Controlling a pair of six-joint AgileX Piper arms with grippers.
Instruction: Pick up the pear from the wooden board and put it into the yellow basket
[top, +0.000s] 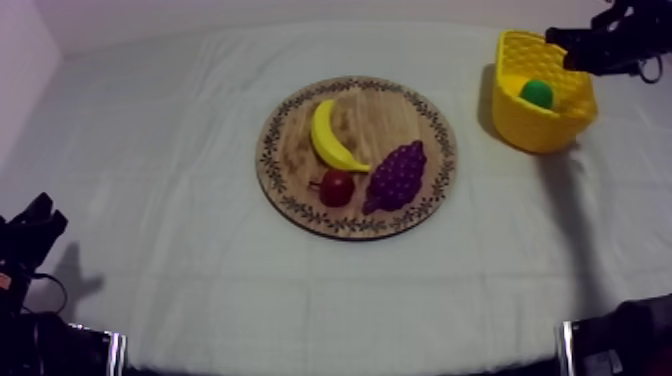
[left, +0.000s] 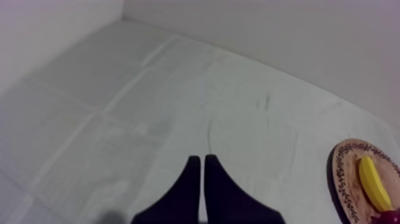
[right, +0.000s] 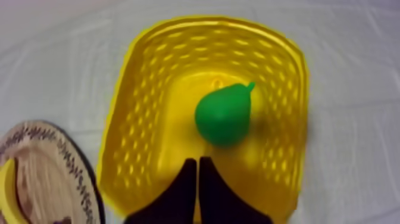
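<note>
Right gripper (right: 197, 159) closed and empty over the yellow basket (right: 143, 107)

Its two black fingers (right: 181, 190) are pressed together with nothing between them. The green pear (right: 225, 116) lies inside the basket, on the bottom. The left gripper (left: 199, 156) is closed too, holding nothing, low over the cloth (left: 178, 89). The banana (top: 330, 135), grapes (top: 397, 175) and small red fruit (top: 336, 187) lie on the wooden board (top: 425, 120).

no readable text, labels or numbers, as far as visible.
</note>
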